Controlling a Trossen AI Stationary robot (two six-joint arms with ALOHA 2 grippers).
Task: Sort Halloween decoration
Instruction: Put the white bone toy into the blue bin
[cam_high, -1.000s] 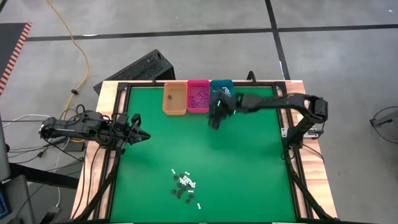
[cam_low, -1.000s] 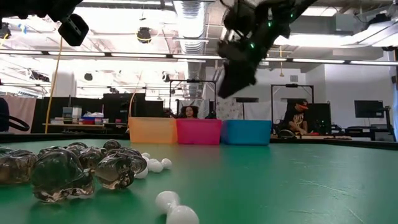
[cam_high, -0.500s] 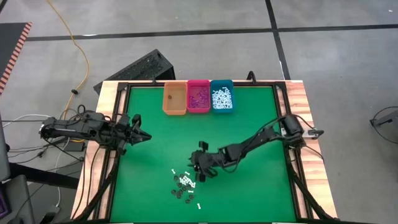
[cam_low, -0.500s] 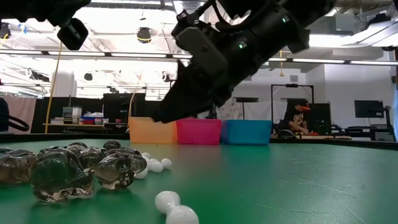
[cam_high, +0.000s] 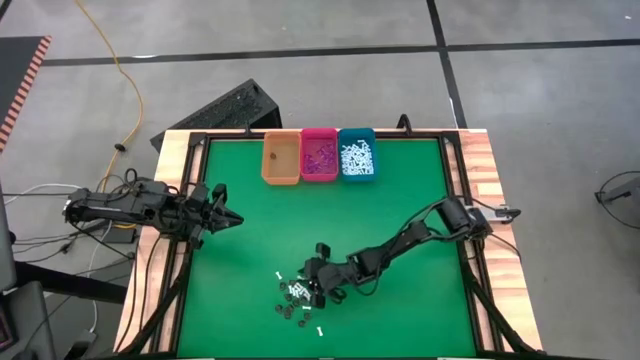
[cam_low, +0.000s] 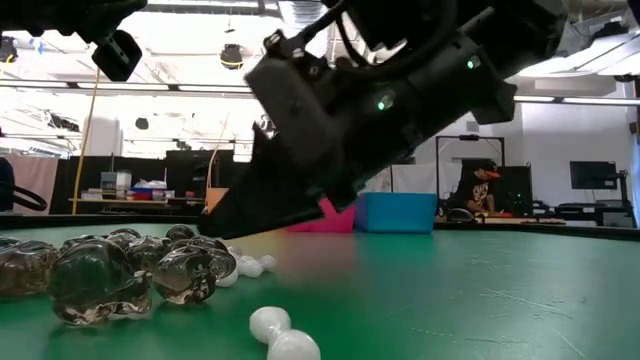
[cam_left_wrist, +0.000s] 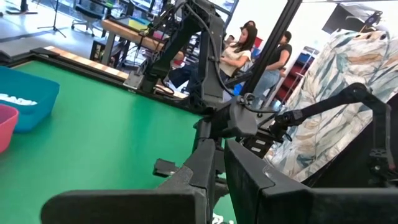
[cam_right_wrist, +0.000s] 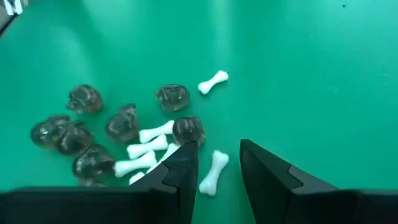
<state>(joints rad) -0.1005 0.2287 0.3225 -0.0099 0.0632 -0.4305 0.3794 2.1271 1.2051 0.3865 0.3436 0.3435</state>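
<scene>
Bones and skulls, the Halloween decoration (cam_high: 297, 297), lie heaped on the near half of my green table (cam_high: 400, 200), white bone-shaped sticks mixed with dark translucent skull pieces. I see my right gripper (cam_right_wrist: 216, 163) low over that heap's edge with its fingers parted around one white bone (cam_right_wrist: 212, 172), not clenched on it, while the left gripper (cam_high: 228, 217) waits at the table's left edge with its fingers pressed together on nothing. At the far edge stand the orange bin (cam_high: 281, 159), the pink bin (cam_high: 319, 155) holding purple bits, and the teal bin (cam_high: 357, 155) holding white pieces.
</scene>
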